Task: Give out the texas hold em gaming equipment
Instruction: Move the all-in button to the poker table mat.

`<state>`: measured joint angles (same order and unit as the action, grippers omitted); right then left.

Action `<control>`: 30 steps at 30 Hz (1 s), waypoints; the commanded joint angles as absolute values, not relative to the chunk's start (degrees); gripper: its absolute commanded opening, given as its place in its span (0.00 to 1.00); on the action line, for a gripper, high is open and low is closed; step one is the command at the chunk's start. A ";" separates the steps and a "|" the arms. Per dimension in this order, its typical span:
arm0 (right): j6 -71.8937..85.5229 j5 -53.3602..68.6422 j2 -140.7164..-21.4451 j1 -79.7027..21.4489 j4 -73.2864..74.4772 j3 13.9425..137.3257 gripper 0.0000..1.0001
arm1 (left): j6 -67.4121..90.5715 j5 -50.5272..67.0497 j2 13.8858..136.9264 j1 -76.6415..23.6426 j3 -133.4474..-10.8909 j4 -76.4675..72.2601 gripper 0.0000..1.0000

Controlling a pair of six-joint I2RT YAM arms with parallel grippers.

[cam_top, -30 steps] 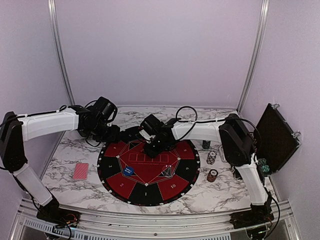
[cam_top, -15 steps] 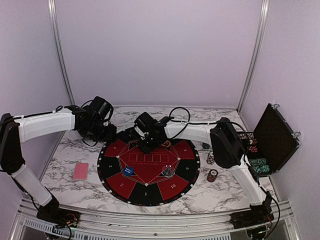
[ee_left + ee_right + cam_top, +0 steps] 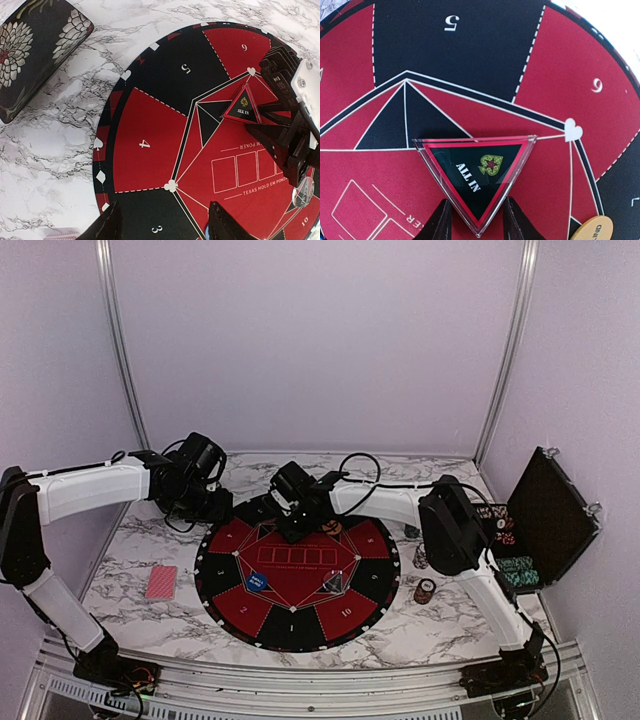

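My right pincer (image 3: 476,222) grips one triangular ALL IN marker (image 3: 475,175) by its lower tip, mid-frame against the mat (image 3: 470,60), one orange disc (image 3: 592,231) at the lower right corner, while my left pincer (image 3: 165,222) stands open and empty and one red-backed card (image 3: 160,582) lies lower left in the overhead view.

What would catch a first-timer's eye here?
The big round red-and-black poker mat in the middle of the marble table stands out first. Over its far side, the right hand pinches a triangular ALL IN marker by its tip. An open black case holding chips sits at the table's right edge.
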<state>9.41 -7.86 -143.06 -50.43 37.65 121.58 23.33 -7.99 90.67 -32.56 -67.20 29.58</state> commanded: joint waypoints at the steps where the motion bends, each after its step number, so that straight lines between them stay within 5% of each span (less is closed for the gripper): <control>1: 9.59 -7.47 -144.62 -49.56 37.58 123.14 0.33 | 23.02 -7.67 90.09 -32.26 -67.31 29.26 0.60; 24: 10.30 -7.29 -142.67 -49.04 37.68 122.39 0.34 | 22.87 -7.13 90.31 -32.26 -67.81 29.15 0.60; 30: 9.78 -5.71 -140.67 -49.22 37.90 122.65 0.45 | 23.19 -6.82 90.18 -32.26 -68.09 29.16 0.60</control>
<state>10.33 -6.90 -143.24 -49.52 36.97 121.58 23.33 -7.49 90.70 -32.56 -67.20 29.56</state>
